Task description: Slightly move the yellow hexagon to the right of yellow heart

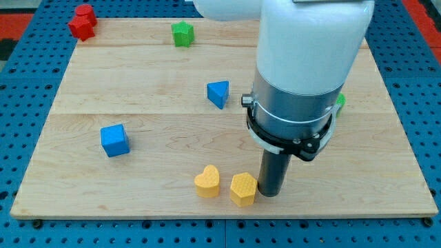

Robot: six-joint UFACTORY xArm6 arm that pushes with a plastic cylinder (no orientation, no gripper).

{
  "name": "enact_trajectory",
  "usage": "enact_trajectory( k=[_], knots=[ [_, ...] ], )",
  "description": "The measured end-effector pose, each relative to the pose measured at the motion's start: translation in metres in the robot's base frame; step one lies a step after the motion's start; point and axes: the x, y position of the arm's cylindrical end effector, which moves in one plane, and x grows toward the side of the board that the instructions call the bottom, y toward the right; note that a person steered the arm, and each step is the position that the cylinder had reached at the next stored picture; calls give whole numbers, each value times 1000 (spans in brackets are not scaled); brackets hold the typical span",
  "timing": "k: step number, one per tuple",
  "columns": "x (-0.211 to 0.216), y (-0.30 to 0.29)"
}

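The yellow hexagon [243, 189] lies near the board's bottom edge, just to the right of the yellow heart [207, 181], with a small gap between them. My tip [271, 193] stands right beside the hexagon's right side, touching it or nearly so. The arm's large white and grey body [303, 76] rises above the rod and hides part of the board behind it.
A blue cube [114, 140] lies at the left. A blue triangular block [218, 93] lies in the middle. A green block [182, 33] and a red block [82, 22] lie along the top. Another green block [340, 101] peeks out behind the arm. The wooden board's bottom edge [220, 215] is close below the yellow blocks.
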Motion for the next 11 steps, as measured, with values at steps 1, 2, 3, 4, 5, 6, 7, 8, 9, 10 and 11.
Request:
enact_trajectory(
  k=[1, 2, 3, 4, 5, 6, 7, 8, 9, 10, 11],
  knots=[
    [13, 7],
    [33, 4],
    [34, -16],
    [22, -19],
    [5, -19],
    [5, -17],
    [4, 16],
    [-19, 46],
    [-36, 27],
    [-36, 14],
    [-36, -1]
  ],
)
